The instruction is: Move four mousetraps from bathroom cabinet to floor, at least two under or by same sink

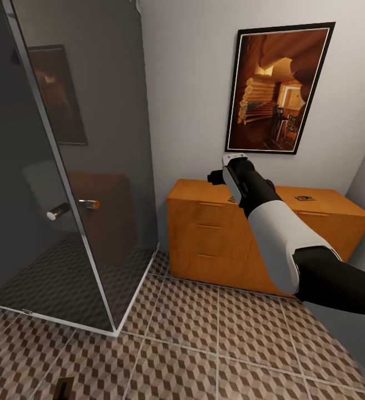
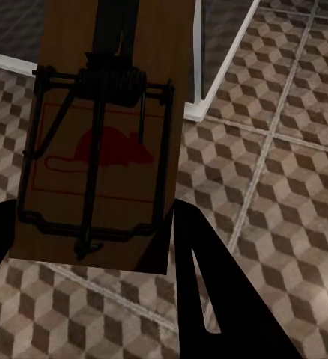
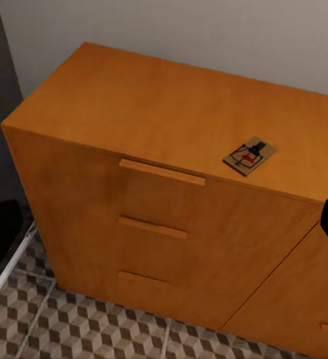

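While the left gripper [image 2: 96,247] clamps one mousetrap [image 2: 104,127] over the bathroom floor [image 2: 284,187], the right gripper's state is unclear.

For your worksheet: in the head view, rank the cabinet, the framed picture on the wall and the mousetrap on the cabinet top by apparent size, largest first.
1. Cabinet, widest, though the arm covers part of it.
2. Framed picture, clearly smaller in area.
3. Mousetrap, tiny on the cabinet top.

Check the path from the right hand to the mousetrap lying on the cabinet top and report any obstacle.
Nothing visible blocks it. In the right wrist view the mousetrap lies alone on the cabinet top near the front edge, with bare wood around it and open air above.
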You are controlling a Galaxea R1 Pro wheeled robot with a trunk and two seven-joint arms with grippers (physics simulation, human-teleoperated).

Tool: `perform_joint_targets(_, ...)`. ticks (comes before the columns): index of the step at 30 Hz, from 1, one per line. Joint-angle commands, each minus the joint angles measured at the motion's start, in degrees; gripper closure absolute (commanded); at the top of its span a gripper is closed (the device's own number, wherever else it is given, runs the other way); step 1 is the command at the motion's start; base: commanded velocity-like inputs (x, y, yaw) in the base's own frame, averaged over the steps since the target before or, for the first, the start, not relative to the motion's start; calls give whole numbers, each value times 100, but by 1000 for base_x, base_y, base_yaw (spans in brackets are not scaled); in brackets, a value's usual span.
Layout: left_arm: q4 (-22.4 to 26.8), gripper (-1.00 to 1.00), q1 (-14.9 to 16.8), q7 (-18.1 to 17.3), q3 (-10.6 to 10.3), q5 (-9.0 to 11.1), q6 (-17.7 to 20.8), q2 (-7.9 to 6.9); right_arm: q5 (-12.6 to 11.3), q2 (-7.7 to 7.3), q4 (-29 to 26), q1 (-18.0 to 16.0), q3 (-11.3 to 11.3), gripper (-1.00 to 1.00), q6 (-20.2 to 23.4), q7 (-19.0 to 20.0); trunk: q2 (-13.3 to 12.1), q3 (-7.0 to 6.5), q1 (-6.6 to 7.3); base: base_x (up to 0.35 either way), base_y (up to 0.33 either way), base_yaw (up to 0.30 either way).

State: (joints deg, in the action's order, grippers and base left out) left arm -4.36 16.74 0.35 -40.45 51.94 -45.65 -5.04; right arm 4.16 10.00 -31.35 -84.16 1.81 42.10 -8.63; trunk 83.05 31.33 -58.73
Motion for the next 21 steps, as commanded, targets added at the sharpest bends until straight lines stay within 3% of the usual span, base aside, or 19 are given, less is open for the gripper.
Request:
perform_joint_targets(1, -12, 100, 5, 35, -42, 0, -16, 3, 41, 0, -4, -4, 12, -100, 35, 6, 3, 6, 0, 0, 0, 0)
perform_joint_targets(21, -12, 100, 5, 35, -42, 0, -15, 3, 41, 0, 5, -4, 12, -100, 35, 2, 3, 6, 0, 0, 0, 0)
